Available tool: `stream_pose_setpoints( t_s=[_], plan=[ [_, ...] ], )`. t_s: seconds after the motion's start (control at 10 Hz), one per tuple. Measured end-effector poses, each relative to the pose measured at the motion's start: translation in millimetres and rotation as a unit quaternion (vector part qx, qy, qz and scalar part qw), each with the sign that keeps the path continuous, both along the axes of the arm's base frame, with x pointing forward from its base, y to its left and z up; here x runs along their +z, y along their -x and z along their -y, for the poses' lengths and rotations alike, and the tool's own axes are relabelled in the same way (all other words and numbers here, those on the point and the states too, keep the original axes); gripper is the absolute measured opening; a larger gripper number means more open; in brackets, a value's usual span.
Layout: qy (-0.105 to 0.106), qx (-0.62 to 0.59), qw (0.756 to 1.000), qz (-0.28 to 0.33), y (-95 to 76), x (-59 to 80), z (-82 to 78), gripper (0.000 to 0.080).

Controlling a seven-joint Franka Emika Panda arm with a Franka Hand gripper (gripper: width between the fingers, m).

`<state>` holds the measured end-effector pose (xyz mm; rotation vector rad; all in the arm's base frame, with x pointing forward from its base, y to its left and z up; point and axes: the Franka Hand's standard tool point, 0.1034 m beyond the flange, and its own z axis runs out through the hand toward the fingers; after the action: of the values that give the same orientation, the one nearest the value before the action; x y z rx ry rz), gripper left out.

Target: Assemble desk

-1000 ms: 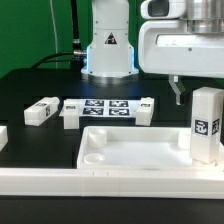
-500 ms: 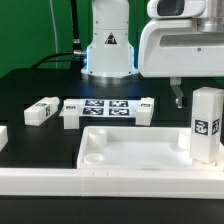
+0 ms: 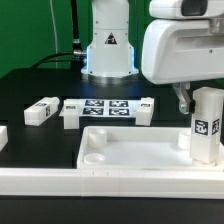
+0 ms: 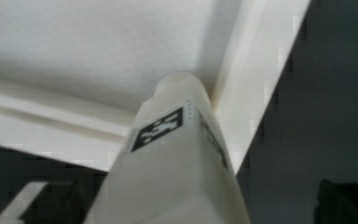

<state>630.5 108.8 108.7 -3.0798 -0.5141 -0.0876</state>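
Black table (image 3: pixel 30 85), desk top (image 3: pixel 140 150), loose leg (image 3: pixel 41 110), marker board (image 3: pixel 108 108)

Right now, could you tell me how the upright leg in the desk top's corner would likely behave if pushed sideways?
The leg looks like rigid moulded plastic, so it should stay stiff. It stands tall on a narrow end, so it may tip unless its seat in the desk top holds it. Its smooth faces could slip.

You have bright, even light on the desk top (image 3: pixel 140 152), with soft shadows inside its rim. Your wrist view is blurry; the leg (image 4: pixel 167 165) standing on that top looks smeared.
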Motion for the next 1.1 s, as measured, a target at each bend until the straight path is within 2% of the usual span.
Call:
stream_pose_setpoints(
  t_s=[0.2, 0.4, 0.6, 0.7, 1.1],
  plan=[
    [0.004, 0.083, 0.997, 0.002, -0.2, 0.0, 0.7, 0.0649],
    [0.005, 0.108, 0.994, 0.003, -0.2, -0.4, 1.2, 0.0649],
    [0.005, 0.108, 0.994, 0.003, -0.3, -0.4, 1.2, 0.0387],
    [0.006, 0.108, 0.994, 0.003, -0.4, -0.4, 1.6, 0.0287],
    [0.002, 0.083, 0.997, 0.001, -0.1, -0.4, 1.7, 0.0288]
  ],
)
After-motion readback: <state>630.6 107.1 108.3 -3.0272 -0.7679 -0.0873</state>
